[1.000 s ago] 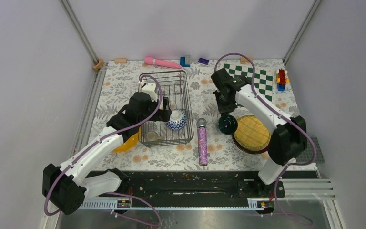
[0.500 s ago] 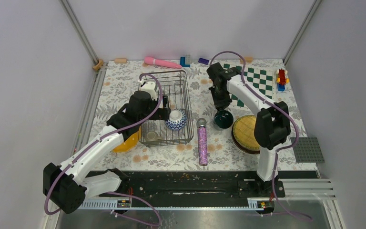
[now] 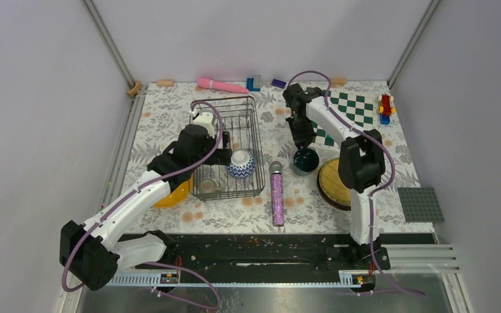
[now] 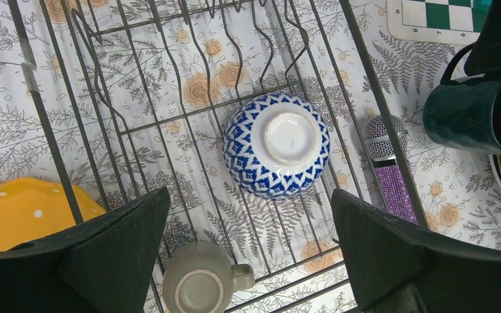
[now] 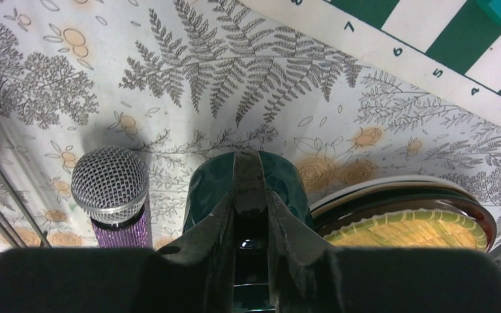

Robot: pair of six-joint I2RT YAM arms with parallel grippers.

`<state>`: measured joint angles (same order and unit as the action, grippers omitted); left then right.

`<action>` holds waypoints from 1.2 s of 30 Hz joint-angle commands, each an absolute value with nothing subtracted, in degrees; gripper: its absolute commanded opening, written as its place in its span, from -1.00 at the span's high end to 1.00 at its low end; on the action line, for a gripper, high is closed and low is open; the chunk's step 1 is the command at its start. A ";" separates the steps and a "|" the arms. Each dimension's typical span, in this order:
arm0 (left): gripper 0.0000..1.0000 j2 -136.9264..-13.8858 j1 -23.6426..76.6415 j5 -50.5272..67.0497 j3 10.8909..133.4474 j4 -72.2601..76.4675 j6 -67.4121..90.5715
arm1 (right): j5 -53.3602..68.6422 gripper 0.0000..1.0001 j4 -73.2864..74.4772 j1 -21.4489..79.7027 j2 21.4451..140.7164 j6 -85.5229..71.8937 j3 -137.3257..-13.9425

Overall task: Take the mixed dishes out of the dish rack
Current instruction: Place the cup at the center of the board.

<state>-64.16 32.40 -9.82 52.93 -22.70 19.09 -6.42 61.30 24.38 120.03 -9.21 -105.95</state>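
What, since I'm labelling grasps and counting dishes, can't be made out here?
- Where the right gripper pinches the teal mug: right wrist view, its fingers cover it.
- Whether the mug touches the table: top view, too small.
- Most of the yellow plate: top view, left arm covers it; left wrist view, finger and edge cut it.
- Plates under the woven-look plate: top view, right arm overlaps the stack.

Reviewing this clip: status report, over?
Left hand open above bowl in rack; cup there too. Right hand shut on mug, between mic and plates.
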 commanded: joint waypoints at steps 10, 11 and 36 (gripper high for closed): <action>-0.98 -64.83 32.38 -11.56 55.46 -21.40 19.25 | -6.39 0.74 67.26 23.56 125.90 -8.31 -114.57; -0.98 -64.83 32.38 -11.60 55.46 -21.42 19.25 | -6.41 0.72 67.50 23.49 126.28 -8.30 -114.90; -0.98 -65.61 32.43 -12.75 55.81 -23.08 20.02 | -7.13 -0.25 70.31 22.23 130.31 -9.67 -122.41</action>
